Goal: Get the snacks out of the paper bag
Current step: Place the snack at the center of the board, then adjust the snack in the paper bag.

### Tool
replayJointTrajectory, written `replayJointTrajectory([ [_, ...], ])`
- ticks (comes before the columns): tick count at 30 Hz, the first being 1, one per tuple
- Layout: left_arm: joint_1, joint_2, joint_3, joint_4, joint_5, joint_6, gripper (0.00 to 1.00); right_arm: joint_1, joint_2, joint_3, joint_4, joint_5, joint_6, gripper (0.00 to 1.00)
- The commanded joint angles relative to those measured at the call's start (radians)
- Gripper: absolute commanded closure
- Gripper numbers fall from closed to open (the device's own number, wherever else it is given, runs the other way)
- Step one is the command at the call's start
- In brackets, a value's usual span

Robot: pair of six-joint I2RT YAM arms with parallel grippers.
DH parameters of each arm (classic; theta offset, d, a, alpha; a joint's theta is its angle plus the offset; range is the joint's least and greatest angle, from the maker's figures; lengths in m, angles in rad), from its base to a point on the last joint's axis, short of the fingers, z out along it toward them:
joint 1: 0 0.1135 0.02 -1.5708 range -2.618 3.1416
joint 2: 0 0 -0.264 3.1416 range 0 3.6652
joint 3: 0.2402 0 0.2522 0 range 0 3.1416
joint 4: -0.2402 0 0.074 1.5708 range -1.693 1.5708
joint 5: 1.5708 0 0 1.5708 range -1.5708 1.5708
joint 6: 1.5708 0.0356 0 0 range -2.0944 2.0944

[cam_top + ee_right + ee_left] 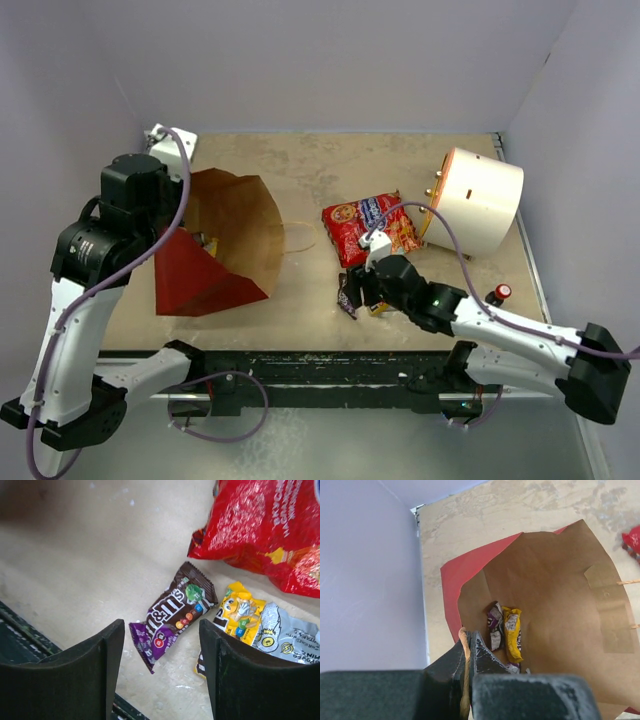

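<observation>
Far left: the left gripper (468, 642), fingers pressed together on a thin tan strip at the edge of the paper bag (225, 235). Rim or cord, impossible to tell which.

Left of centre on the table (300, 165): the bag on its side, mouth gaping open toward the right. Red outside, kraft brown inside, creased along its folds. At the right rim in the left wrist view, two ends of a thin twisted handle (629, 582). Deep inside, against the brown paper: a purple wrapper (495, 630) and a yellow wrapper (513, 632), side by side and touching. Just near of them, a scrap of a further wrapper, too hidden to name.

Right of centre, out of the bag: the large red packet (368, 228), crinkly and shiny, blue-and-yellow print on its face, flat on the table. Just near of it, a cluster of small sweets:
- a brown M&M's wrapper (182, 600), with a purple end
- a yellow M&M's wrapper (237, 612) and a silver wrapper (290, 637), overlapping each other and close beside the red packet

Over that cluster: the right gripper (161, 645), fingers spread wide and empty, one on each side of the brown and purple wrapper. Contact with it not clear enough to judge.

Farther right, toward the far corner: a white cylinder (485, 200) tipped on its side. Nearer, by the right edge of the table: a small red-capped black knob (500, 293).
</observation>
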Motion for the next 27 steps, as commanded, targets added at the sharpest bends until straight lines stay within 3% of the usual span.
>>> replayJointTrajectory([
  [1, -0.054, -0.037, -0.015, 0.091, -0.002, 0.17, 1.0, 0.001, -0.126, 0.013, 0.015, 0.046, -0.049, 0.35],
  [4, -0.058, -0.025, -0.022, 0.098, 0.174, 0.117, 1.0, 0.001, -0.161, 0.033, 0.047, 0.052, -0.146, 0.29],
  [11, -0.059, 0.082, -0.122, 0.196, 0.798, -0.103, 1.0, 0.001, -0.117, 0.099, 0.158, -0.034, -0.405, 0.25],
  [14, -0.058, 0.075, -0.207, 0.289, 0.943, -0.198, 1.0, 0.001, -0.097, 0.12, 0.193, -0.09, -0.49, 0.25],
  [18, -0.058, 0.01, -0.316, 0.341, 0.96, -0.255, 1.0, 0.001, -0.09, 0.124, 0.231, -0.224, -0.62, 0.24],
  [23, -0.058, -0.06, -0.354, 0.233, 0.834, -0.255, 1.0, 0.003, -0.01, 0.182, 0.159, -0.532, -0.863, 0.25],
  [27, -0.058, -0.121, -0.375, 0.146, 0.709, -0.315, 1.0, 0.003, -0.019, 0.198, 0.106, -0.675, -0.894, 0.22],
])
